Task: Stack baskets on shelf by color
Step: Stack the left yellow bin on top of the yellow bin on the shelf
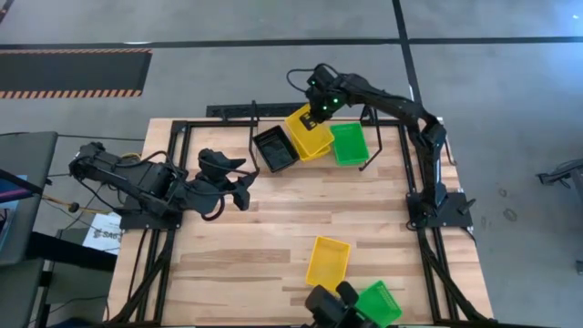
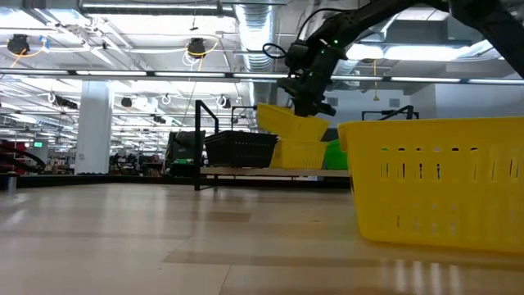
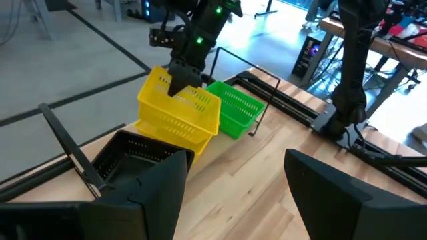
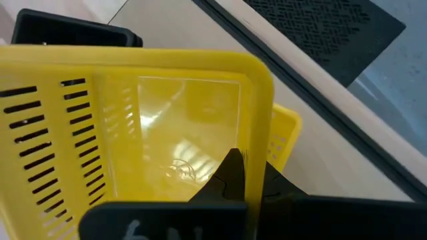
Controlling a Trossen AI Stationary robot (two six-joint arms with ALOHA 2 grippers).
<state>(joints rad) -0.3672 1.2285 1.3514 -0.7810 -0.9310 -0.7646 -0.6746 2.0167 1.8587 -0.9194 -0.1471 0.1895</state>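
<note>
Baskets visible, high view: 6 total; yellow: 3, i.e. two nested/overlapping at upper centre, upper one [image 1: 306, 128] over lower one [image 1: 316, 144], plus one at lower centre [image 1: 328, 261]; green: 2, one upper centre-right [image 1: 349, 144], one at bottom edge [image 1: 380, 302]; black: 1, upper centre [image 1: 273, 148]; arms: 2; shelf [image 1: 239, 111]: 1.

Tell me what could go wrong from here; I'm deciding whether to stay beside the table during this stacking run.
1. The right gripper pinches just one wall of the tilted yellow basket, so it might swing or slip free.
2. That basket hangs askew over the lower yellow basket; set down like this, it may jam instead of nesting.
3. It hangs close beside the black basket and green basket on the shelf, and could nudge them.
</note>
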